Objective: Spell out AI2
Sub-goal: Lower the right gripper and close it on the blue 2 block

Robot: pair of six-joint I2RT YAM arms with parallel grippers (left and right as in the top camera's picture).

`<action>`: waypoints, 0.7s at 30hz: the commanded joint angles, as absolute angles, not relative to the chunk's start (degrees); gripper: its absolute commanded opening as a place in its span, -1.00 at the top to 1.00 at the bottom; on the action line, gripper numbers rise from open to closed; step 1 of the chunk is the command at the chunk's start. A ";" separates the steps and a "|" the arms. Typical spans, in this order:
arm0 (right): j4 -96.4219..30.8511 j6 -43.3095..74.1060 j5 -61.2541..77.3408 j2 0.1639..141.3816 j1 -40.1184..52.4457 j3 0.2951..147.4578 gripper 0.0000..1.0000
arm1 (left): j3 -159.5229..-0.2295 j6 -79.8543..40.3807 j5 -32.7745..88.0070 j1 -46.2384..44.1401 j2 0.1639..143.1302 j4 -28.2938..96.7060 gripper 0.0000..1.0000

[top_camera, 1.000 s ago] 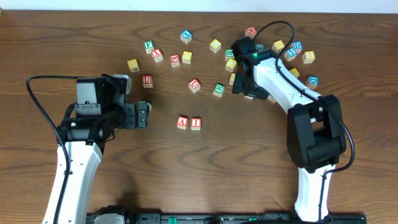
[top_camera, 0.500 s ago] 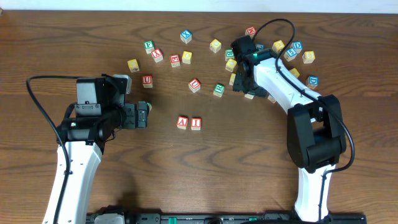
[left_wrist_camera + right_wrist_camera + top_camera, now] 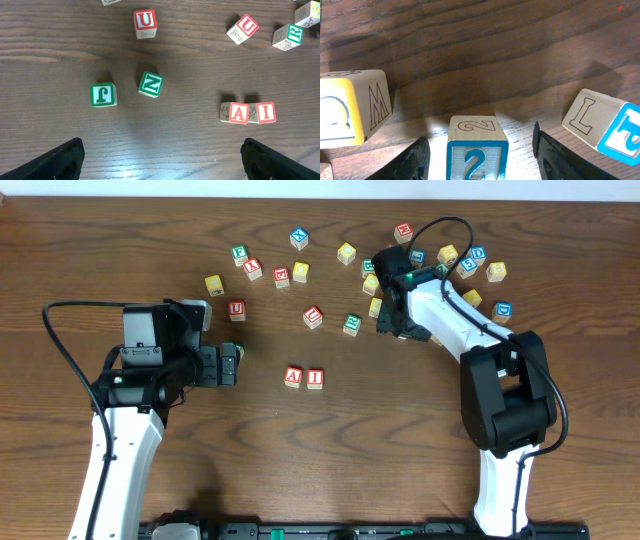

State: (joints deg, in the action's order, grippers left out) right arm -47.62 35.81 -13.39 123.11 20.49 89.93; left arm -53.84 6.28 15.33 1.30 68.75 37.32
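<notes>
Dark wooden bench (image 3: 330,440) carries the "A" cube (image 3: 293,377) and "I" cube (image 3: 315,378), a small gap apart. Overhead, we lose the "2" cube (image 3: 477,150) beneath the right claw (image 3: 392,318), whose spread fingers (image 3: 410,162) straddle it; the left claw (image 3: 232,365) gapes wide.

The table (image 3: 330,460) was dark wood, grain plain, with a faint sheen. The 2 cube (image 3: 477,145), bottom centre of the right wrist view, was pale bare wood with a ribbed blue-painted face. The A cube (image 3: 239,113) and I cube (image 3: 265,112) had matt red faces. The left arm (image 3: 118,445) looked like smooth white plastic.
</notes>
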 commanded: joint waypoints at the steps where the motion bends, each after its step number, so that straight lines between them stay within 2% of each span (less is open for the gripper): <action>1: -47.35 36.82 -14.66 123.35 20.67 89.78 -0.23 | -54.24 7.27 15.62 1.58 68.93 37.54 -0.97; 4: -47.27 36.82 -14.66 123.35 20.67 89.78 -0.23 | -54.24 7.27 15.62 1.58 68.93 37.54 -0.96; 8: -46.96 36.82 -14.11 123.35 20.67 89.78 0.01 | -54.24 7.27 15.62 1.58 68.93 37.54 -0.96; 9: -46.87 36.82 -13.34 123.35 20.67 89.78 0.14 | -54.24 7.27 15.62 1.58 68.93 37.54 -0.96; 15: -46.81 36.82 -13.13 123.35 20.67 89.78 0.26 | -54.24 7.27 15.62 1.58 68.93 37.54 -0.96; 21: -46.72 36.82 -12.93 123.35 20.67 89.78 0.60 | -54.24 7.27 15.62 1.58 68.93 37.54 -0.96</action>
